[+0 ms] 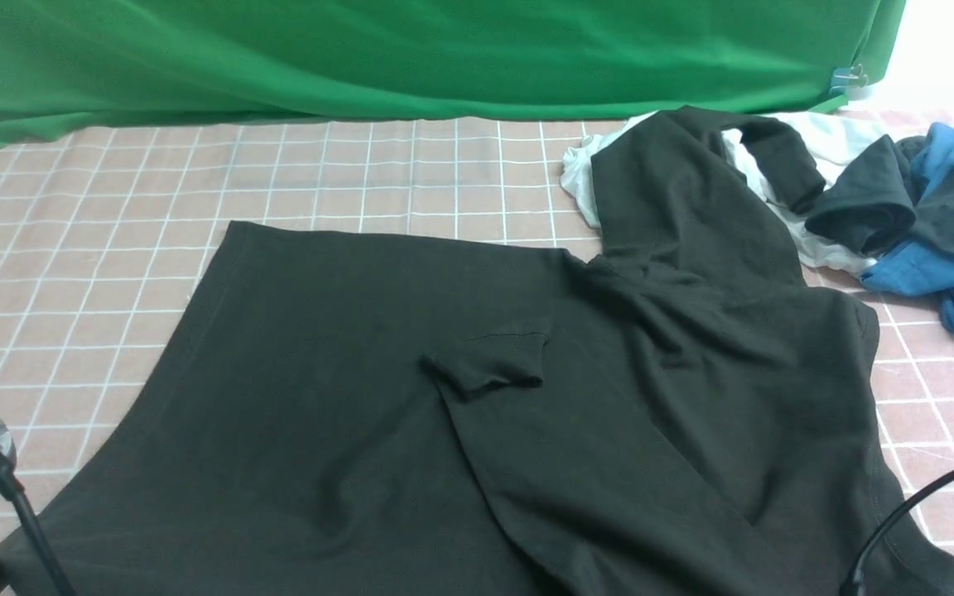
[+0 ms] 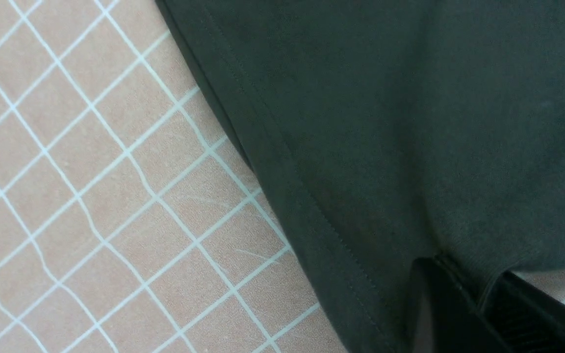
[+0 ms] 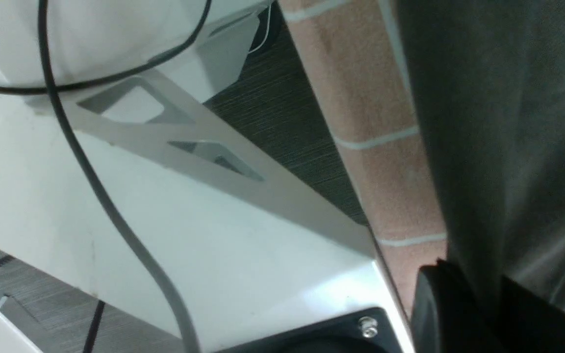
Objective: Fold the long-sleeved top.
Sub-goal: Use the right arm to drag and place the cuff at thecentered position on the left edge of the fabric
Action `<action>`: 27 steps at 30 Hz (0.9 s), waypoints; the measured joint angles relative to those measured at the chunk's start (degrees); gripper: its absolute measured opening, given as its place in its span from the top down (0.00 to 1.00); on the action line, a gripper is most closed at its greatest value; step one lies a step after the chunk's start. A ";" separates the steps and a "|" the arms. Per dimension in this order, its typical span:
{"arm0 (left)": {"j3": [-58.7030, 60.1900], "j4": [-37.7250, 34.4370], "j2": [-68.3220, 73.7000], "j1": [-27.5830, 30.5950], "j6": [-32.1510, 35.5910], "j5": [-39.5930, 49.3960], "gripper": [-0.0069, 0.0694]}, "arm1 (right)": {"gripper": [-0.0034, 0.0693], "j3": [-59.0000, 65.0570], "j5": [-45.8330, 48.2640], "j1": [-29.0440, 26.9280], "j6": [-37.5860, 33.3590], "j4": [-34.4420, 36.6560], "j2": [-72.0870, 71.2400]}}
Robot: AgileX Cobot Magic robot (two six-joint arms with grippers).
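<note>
Black top spread on checked table, near edge gripped at both ends.
Left claw pinches the hem corner; right claw pinches cloth at the table's near edge. Advise raising both together, level, keeping the edge taut while carrying it over.

The large plain black jersey long-sleeved top fills more than half of the picture. Its stitched hem edge runs diagonally over the pinkish-beige table cover with white grid lines. The left gripper has its two black fingers pressed together on a fold of this cloth, probably a thin one; the dark colours make this hard to see.
</note>
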 joint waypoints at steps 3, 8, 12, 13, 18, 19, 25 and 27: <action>0.00 0.00 -0.05 0.00 0.00 0.00 0.86 | 0.58 0.00 0.19 0.00 1.27 -0.66 -0.17; 0.00 -0.49 -0.05 0.00 0.14 0.05 0.86 | 0.08 -1.78 0.47 0.00 4.24 -1.06 -0.80; 0.00 -0.66 -0.05 0.00 0.14 0.05 0.86 | 0.13 -10.22 -2.47 0.00 7.96 -1.70 -1.28; 0.00 -0.72 -0.05 0.00 0.14 0.05 0.86 | 0.19 -12.55 -5.39 0.00 7.75 -1.78 -1.15; 1.59 -0.75 -0.05 0.00 0.18 -0.09 0.86 | 0.41 -23.57 -18.65 -1.47 4.04 -1.90 5.60; 2.48 -0.75 -0.05 0.00 0.18 -0.09 0.86 | 0.41 -26.70 -20.07 -2.87 2.60 -1.84 8.98; 6.79 -0.75 -0.11 0.00 0.18 -0.03 0.86 | 0.31 -39.53 -22.91 -10.26 -5.40 -1.80 25.59; 7.79 -0.53 -0.11 0.00 0.18 -0.03 0.86 | 0.26 -45.54 -22.62 -12.73 -7.49 -1.91 32.76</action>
